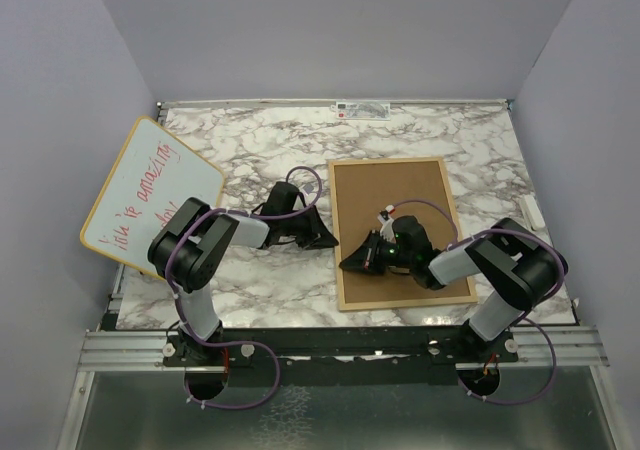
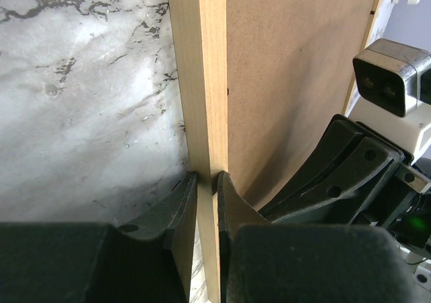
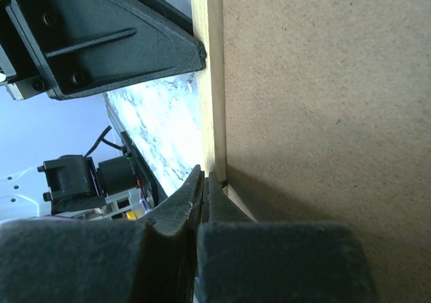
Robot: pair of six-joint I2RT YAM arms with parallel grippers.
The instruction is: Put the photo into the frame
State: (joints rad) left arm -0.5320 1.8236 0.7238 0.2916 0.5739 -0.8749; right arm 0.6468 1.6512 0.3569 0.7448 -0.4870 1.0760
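The frame (image 1: 336, 210) lies back-up on the marble table, its thin light-wood rail (image 2: 202, 81) around a brown backing board (image 1: 400, 220). My left gripper (image 2: 207, 178) reaches in from the left and is shut on the frame's left rail, one finger on each side of the wood. My right gripper (image 3: 205, 176) lies low over the backing board (image 3: 323, 101), pointing left. Its jaws are shut, with the tips at the inner edge of that same rail (image 3: 209, 67) near the front left corner. The photo is hidden.
A round-cornered whiteboard (image 1: 150, 195) with red handwriting leans at the table's left edge. A small label (image 1: 362, 109) sits at the far edge. Purple walls close in the left, back and right. The two grippers are close together at the frame's left rail.
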